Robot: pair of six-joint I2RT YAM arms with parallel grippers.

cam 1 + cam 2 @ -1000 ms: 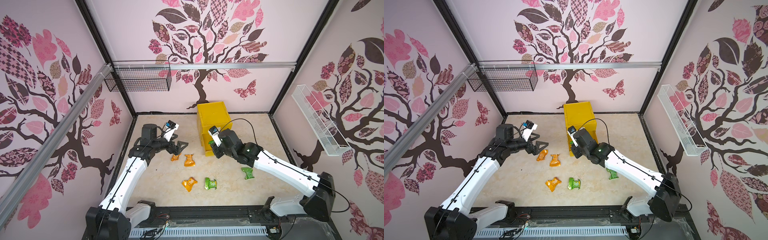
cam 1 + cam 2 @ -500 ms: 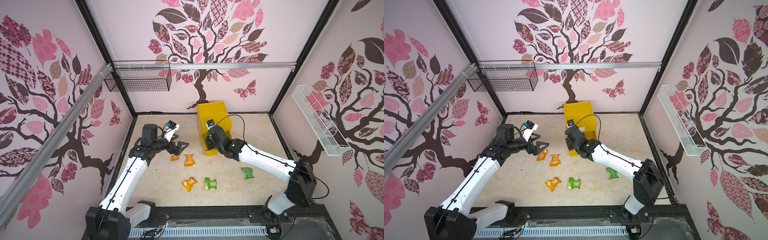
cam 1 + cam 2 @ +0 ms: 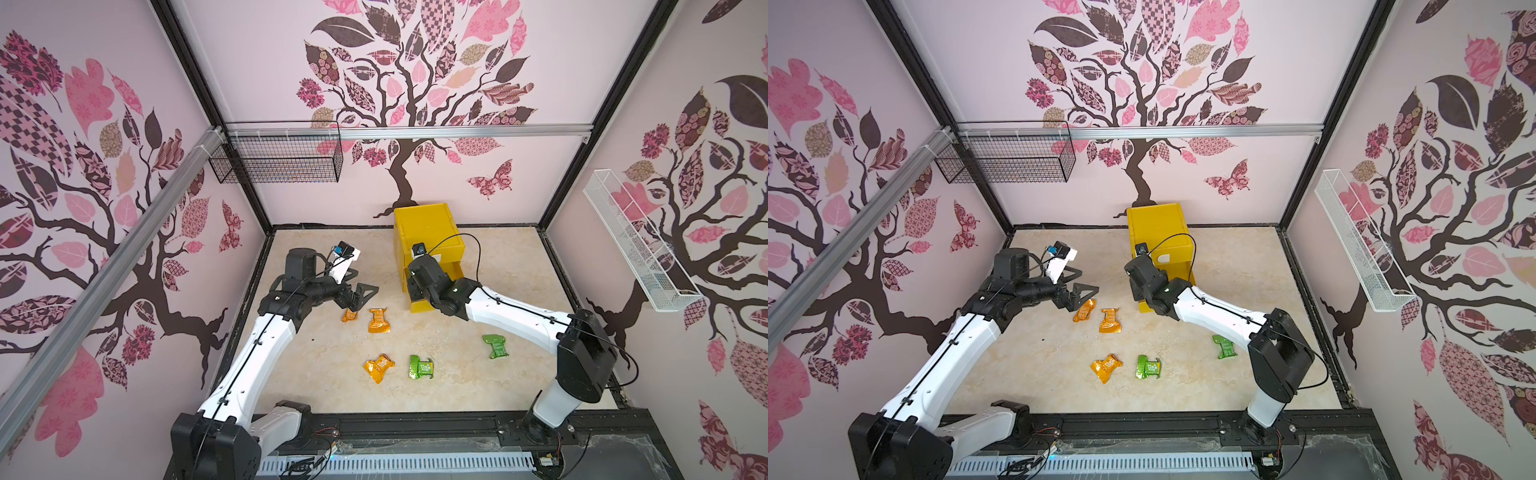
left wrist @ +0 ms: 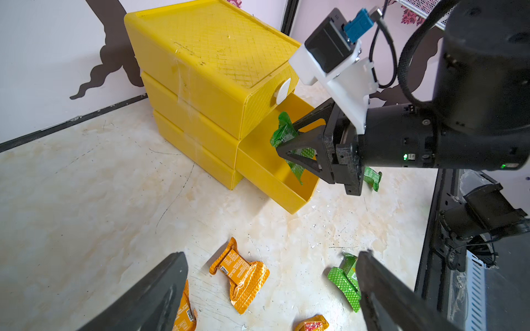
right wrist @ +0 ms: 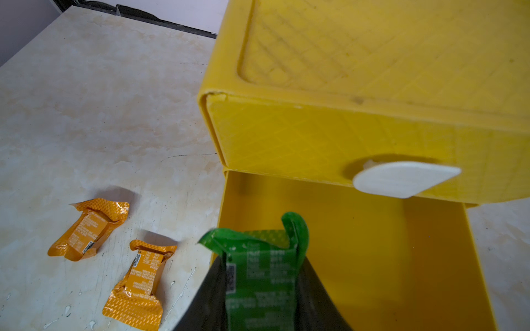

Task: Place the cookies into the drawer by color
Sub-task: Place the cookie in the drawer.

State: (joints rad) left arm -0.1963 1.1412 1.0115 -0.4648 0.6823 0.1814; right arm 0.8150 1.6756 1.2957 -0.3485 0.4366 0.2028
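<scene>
Right fingers (image 5: 312, 301) carried cookie (image 5: 258, 275) to drawer (image 5: 315, 137) on marbled tabletop (image 5: 100, 114) amid tree-patterned walls (image 3: 266, 62).

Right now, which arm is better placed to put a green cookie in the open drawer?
Right. The right claw is shut on a green packet over the open drawer. The left claw is open over the orange packets, away from it.

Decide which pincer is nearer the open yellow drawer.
Right. The right pincer holds a green packet above the open drawer; the left pincer, open, hovers apart over an orange packet.
</scene>
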